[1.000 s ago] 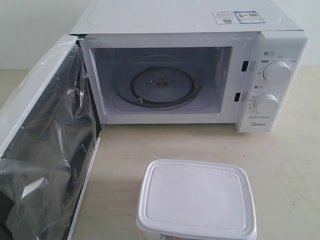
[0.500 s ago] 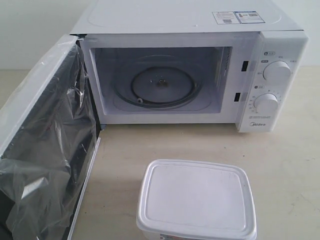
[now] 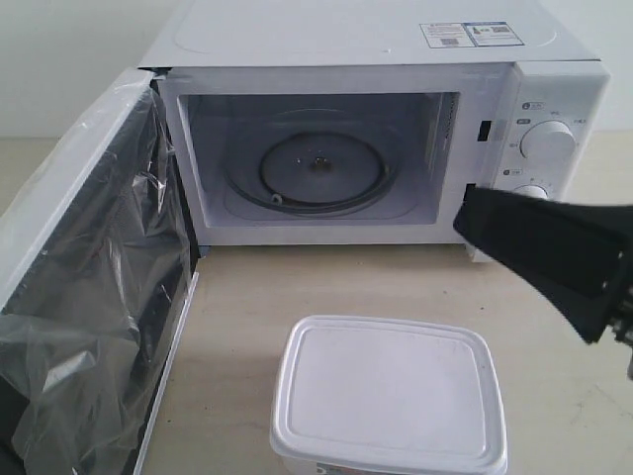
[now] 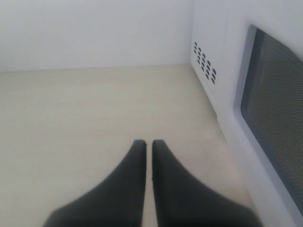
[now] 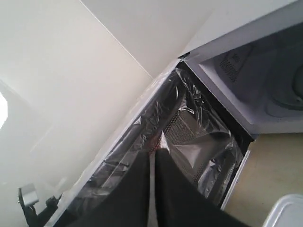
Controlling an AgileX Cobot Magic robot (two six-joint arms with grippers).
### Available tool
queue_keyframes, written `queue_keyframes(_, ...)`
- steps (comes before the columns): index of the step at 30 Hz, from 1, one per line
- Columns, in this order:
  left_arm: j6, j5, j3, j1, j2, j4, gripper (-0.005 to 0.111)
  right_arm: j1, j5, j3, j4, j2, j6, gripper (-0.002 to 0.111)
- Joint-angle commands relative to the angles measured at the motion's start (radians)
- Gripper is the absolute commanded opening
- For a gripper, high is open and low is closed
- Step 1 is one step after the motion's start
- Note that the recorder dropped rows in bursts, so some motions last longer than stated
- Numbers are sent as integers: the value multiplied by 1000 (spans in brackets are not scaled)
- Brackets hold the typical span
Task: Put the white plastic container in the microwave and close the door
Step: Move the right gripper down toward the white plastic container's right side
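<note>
The white plastic container [image 3: 388,396] stands lidded on the table in front of the microwave [image 3: 376,119], and one of its corners [image 5: 288,212] shows in the right wrist view. The door [image 3: 89,297] hangs wide open at the left, its dark window wrapped in loose clear film [image 5: 189,137]. The cavity holds only the glass turntable [image 3: 318,168]. My right gripper [image 3: 467,214] reaches in from the right, shut and empty, above and beyond the container's right side, in front of the dials. In its wrist view the right gripper [image 5: 154,152] points toward the door. My left gripper [image 4: 147,143] is shut over bare table beside the door's outer face [image 4: 277,113].
The lower dial and the Midea panel sit just behind my right gripper. Side vents [image 4: 204,61] of the microwave lie beyond the left gripper. A pale wall backs the light wooden table [image 3: 247,307].
My right gripper has come into the exterior view from the right, covering the lower dial and logo. The container, door and microwave have not moved.
</note>
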Motion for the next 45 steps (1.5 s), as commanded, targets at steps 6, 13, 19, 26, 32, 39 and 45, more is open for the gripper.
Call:
queue_keyframes(6,-6,0,3,1,-3,-5,4,18,-141,117,240,13,-136,0)
queue_keyframes(13,-6,0,3,1,-3,-5,4,42,66,118,937,15,-820,0)
queue_keyframes(19,-6,0,3,1,-3,-5,4,228,-31,142,1060,15,-890,0)
queue_keyframes(26,-6,0,3,1,-3,-5,4,498,-182,229,1140,91,-752,0)
queue_keyframes(32,-6,0,3,1,-3,-5,4,738,-330,234,1197,261,-537,0)
queue_keyframes(39,-6,0,3,1,-3,-5,4,836,-412,248,1194,563,-193,0)
queue_keyframes(45,-6,2,3,1,-3,-5,4,836,-522,248,1215,667,-164,0)
